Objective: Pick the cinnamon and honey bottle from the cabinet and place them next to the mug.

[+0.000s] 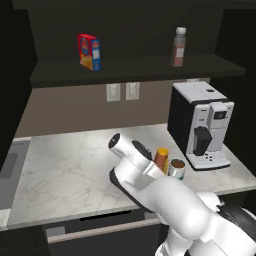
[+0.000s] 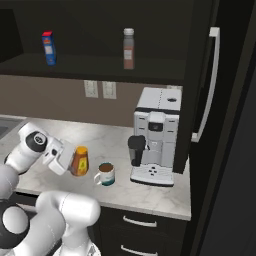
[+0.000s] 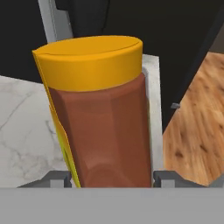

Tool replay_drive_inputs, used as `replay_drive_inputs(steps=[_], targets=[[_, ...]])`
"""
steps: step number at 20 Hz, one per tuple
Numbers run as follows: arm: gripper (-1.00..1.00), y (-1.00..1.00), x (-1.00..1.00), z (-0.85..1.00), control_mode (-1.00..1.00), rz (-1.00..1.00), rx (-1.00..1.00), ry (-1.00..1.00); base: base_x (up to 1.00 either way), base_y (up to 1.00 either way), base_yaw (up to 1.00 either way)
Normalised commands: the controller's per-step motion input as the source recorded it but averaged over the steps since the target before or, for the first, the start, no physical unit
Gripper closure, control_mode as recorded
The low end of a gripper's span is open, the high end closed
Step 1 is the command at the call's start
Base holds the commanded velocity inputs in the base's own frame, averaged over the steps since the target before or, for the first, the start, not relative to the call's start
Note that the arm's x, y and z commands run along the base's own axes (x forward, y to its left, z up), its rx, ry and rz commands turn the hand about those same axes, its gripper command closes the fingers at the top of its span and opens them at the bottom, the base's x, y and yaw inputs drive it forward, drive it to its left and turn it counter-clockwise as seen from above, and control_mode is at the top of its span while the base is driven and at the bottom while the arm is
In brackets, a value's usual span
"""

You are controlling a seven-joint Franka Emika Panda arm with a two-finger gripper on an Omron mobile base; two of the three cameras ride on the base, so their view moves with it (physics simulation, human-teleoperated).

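The end effector (image 2: 70, 161) sits low over the near part of the marble worktop (image 1: 70, 170), its two fingers pinching the honey bottle (image 2: 79, 161) from either side. In the hand view the honey bottle (image 3: 98, 113) stands between the finger tips, with its yellow cap (image 3: 89, 61) toward the top and a strip of yellowish label down its left edge. From the right base view the bottle stands upright at the worktop (image 2: 120, 145), though whether its base touches the surface cannot be told. In the left base view its amber body (image 1: 161, 159) peeks out just behind the white arm.

Just to the right of the bottle stands the mug (image 2: 106, 174), white with dark brown contents, close beside it but apart. In the left base view the mug (image 1: 177, 169) is partly covered by the arm.

Farther right and a little farther back is a white and black coffee machine (image 2: 155, 142), standing on the worktop near its right end. To the left of it, on the brown wall, are two pale outlets (image 1: 122, 92).

Above, the dark cabinet (image 1: 135, 67) holds the cinnamon (image 1: 179, 47) upright on its shelf toward the right, above the coffee machine. Well apart to the left on the same shelf stands a red-blue box (image 1: 89, 52).
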Motion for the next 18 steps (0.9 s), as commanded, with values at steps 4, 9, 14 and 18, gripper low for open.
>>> replay_drive_inputs(steps=[4,9,14,18], targets=[[1.00,-0.02,0.22,-0.03,-1.00,-0.01,0.00,0.00,0.00,0.00,0.00],[1.00,-0.04,0.12,-0.13,-1.00,-0.02,-0.01,0.00,0.00,0.00,0.00],[1.00,0.00,0.04,-0.14,-1.00,-0.03,0.00,0.00,0.00,0.00,0.00],[1.00,0.00,0.00,-0.15,-1.00,-0.05,0.00,-0.04,0.00,0.00,0.00]])
